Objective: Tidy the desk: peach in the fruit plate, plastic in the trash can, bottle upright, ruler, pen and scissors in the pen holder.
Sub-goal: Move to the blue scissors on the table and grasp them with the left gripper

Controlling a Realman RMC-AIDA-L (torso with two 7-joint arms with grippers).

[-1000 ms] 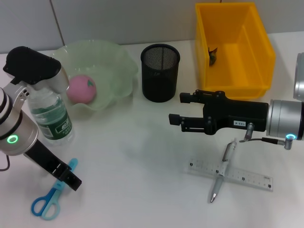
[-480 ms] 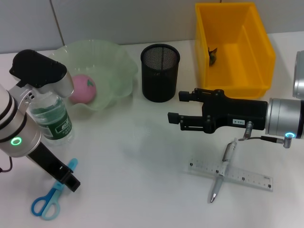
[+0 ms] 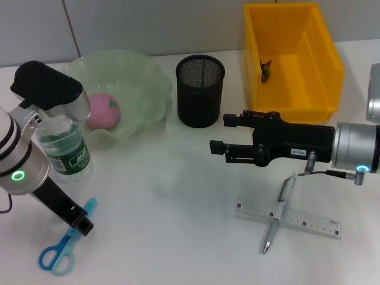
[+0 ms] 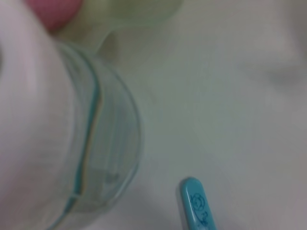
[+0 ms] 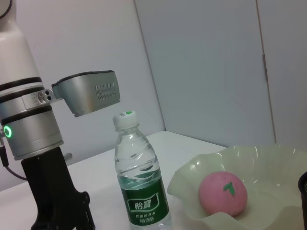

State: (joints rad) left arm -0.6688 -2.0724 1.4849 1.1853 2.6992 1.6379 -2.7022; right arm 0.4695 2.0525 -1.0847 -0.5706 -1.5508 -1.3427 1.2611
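Observation:
The clear bottle [image 3: 64,149] stands upright by the green fruit plate [image 3: 145,77], which holds the pink peach [image 3: 102,110]. My left gripper [image 3: 83,224] hangs low beside the bottle, over the blade end of the blue scissors [image 3: 59,252]. My right gripper [image 3: 219,133] is open and empty, level above the table, in front of the black mesh pen holder [image 3: 200,90]. The pen [image 3: 278,215] lies across the clear ruler [image 3: 309,222] below the right arm. The left wrist view shows the bottle [image 4: 96,143] and a scissors tip [image 4: 196,208]. The right wrist view shows the bottle [image 5: 141,191], the peach [image 5: 223,194] and the left gripper [image 5: 60,211].
A yellow bin [image 3: 320,89] stands at the back right with a small dark item [image 3: 265,68] inside. A wall runs along the table's far edge. Bare white table lies between the two arms.
My left arm has shifted a little, and its gripper has moved slightly left and nearer the scissors. The right arm and the objects have not moved.

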